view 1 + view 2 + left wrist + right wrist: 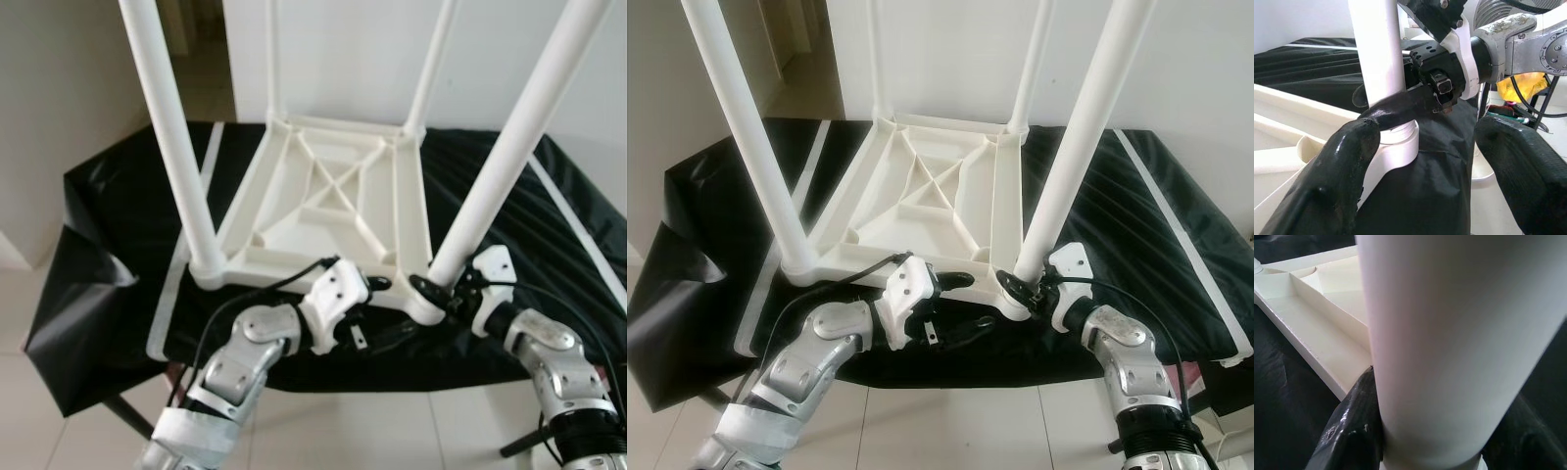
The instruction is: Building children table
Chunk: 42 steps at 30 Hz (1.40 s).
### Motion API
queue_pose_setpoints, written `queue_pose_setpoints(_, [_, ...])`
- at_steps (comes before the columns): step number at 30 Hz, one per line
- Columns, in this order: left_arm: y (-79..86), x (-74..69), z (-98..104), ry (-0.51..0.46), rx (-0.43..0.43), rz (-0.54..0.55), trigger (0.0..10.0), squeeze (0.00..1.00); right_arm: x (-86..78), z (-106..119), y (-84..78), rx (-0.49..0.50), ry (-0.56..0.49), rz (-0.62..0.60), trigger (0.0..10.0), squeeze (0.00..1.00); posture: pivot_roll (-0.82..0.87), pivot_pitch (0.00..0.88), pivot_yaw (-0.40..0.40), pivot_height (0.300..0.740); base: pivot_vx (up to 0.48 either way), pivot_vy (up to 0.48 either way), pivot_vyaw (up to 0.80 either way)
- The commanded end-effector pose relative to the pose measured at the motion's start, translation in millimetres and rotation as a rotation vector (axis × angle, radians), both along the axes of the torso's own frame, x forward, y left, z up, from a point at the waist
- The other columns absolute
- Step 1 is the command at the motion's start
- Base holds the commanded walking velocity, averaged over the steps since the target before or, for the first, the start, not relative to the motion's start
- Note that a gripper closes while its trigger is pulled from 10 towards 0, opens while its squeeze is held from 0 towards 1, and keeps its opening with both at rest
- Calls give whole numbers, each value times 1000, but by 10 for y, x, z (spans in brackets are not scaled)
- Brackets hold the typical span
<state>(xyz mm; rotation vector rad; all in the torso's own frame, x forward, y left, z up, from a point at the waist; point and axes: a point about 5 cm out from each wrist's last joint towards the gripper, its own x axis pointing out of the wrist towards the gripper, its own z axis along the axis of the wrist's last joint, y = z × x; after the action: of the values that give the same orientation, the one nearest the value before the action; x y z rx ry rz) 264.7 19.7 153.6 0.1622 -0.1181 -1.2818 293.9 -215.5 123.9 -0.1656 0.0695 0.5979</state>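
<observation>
A white children's table (284, 240) lies upside down on a black-covered worktop (118, 225), ribbed underside up. Its legs stand upright in the corner sockets: near-left leg (171, 137), near-right leg (500, 176), two far legs (431, 69). My right gripper (436, 294) is shut around the base of the near-right leg (1449, 333), just above its socket, with one finger (1352, 431) pressed to the tube. My left gripper (387, 308) is open at the table's front edge beside that corner. Its fingers (1327, 186) stand wide apart on either side of the socket (1396, 152).
The black cover has white tape stripes (181, 264) and hangs loose at the left (69, 313). A white wall (353, 49) is behind and a tiled floor (59, 441) is below the worktop's front edge. A yellow thing (1518, 88) lies beyond the right arm.
</observation>
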Motion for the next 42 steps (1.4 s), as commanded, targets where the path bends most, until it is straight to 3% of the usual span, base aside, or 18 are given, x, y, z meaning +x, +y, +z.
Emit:
queue_pose_setpoints(1, [-11,19,18,-11,-6,3,10000,0,-47,-131,21,-24,55,-3,10000,0,-58,0,-30,740,0,0,0])
queue_pose_setpoints(4, [-29,27,25,-11,-17,9,10000,0,-39,-113,54,12,26,-103,10000,0,-62,0,-34,740,0,0,0])
queue_pose_setpoints(8, [-40,25,26,-9,-21,10,10000,0,-46,-110,79,27,19,-139,10000,0,-65,0,-34,740,0,0,0])
queue_pose_setpoints(10, [-52,-6,10,-6,-21,3,10000,0,-43,-91,91,57,13,-308,10000,0,-63,0,-41,740,0,0,0])
queue_pose_setpoints(14, [-45,-17,0,-5,-17,1,10000,0,-43,-75,81,74,14,-367,10000,0,-63,0,-41,740,0,0,0])
queue_pose_setpoints(16, [-9,-15,-22,4,-14,14,10000,0,-82,-84,125,114,30,-484,10000,0,-66,0,-38,740,0,0,0])
queue_pose_setpoints(19, [-8,-10,-20,7,-19,18,10000,0,-107,-112,163,124,32,-543,10000,0,-66,0,-38,740,0,0,0])
queue_pose_setpoints(20, [-38,-11,9,7,-41,16,10000,0,-145,-195,227,142,46,-653,10000,0,-68,0,-36,740,0,0,0])
queue_pose_setpoints(24, [-62,-13,29,8,-54,10,10000,0,-160,-241,255,146,50,-711,10000,0,-68,0,-35,740,0,0,0])
queue_pose_setpoints(27, [-85,-13,54,3,-69,8,10000,0,-183,-326,336,182,73,-856,10000,0,-64,0,-37,740,0,0,0])
queue_pose_setpoints(33, [-64,11,81,-9,-84,35,10000,0,-134,-259,622,293,90,-915,10000,0,-57,0,-38,740,0,0,0])
queue_pose_setpoints(42, [-78,14,92,-13,-97,41,10000,0,-159,-248,578,265,69,-948,10000,0,-59,0,-38,740,0,0,0])
